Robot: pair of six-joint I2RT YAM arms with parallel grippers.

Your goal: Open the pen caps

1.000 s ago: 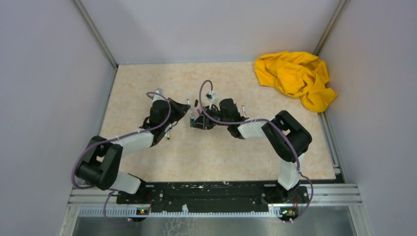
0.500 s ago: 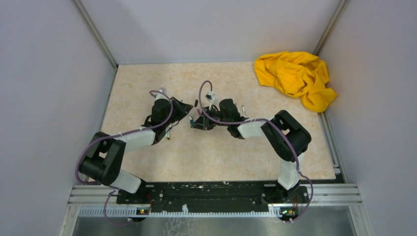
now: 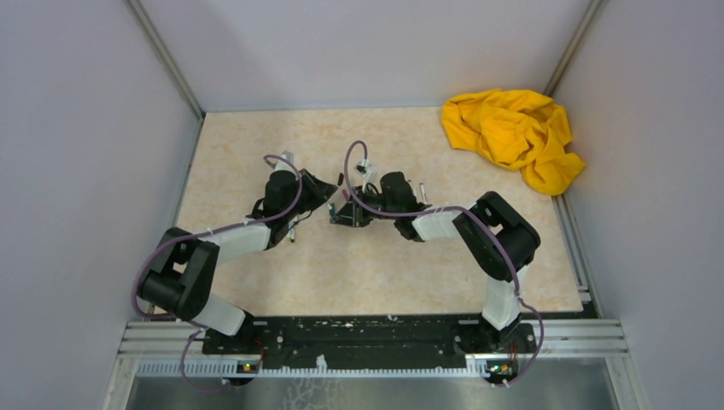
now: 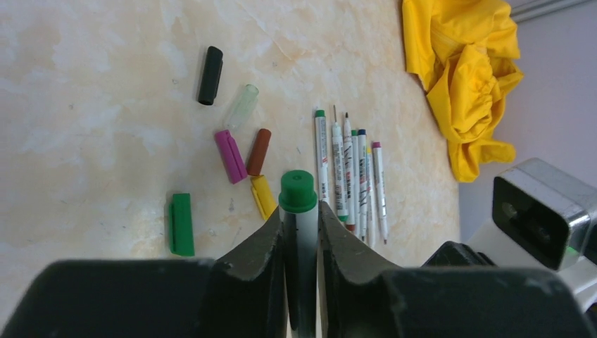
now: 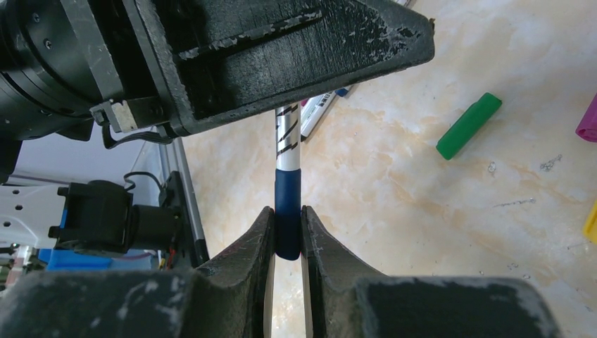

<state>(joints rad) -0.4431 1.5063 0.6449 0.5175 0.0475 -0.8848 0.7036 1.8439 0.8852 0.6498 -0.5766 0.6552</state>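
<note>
One pen runs between both grippers, above the table. My right gripper [image 5: 287, 211] is shut on its dark blue pen cap [image 5: 287, 189]. The white barrel [image 5: 287, 134] runs from there up behind my left gripper [image 3: 323, 195]. In the left wrist view the barrel [image 4: 301, 267] stands between the fingers of the left gripper [image 4: 300, 211], its green end [image 4: 298, 191] just past the tips. A sliver of table shows beside the barrel, so these jaws are slightly open. Loose pen caps lie on the table: black [image 4: 210, 75], clear [image 4: 241, 105], magenta [image 4: 230, 155], brown [image 4: 258, 151], yellow [image 4: 263, 197], green [image 4: 181, 224].
Several uncapped pens [image 4: 348, 169] lie side by side right of the loose caps. A crumpled yellow cloth [image 3: 512, 137] fills the far right corner. Grey walls close the table on three sides. The right wrist's camera housing [image 4: 538, 211] sits close by the left gripper.
My left gripper has shifted a little to the right, closer to the right gripper. The right arm has hardly moved.
</note>
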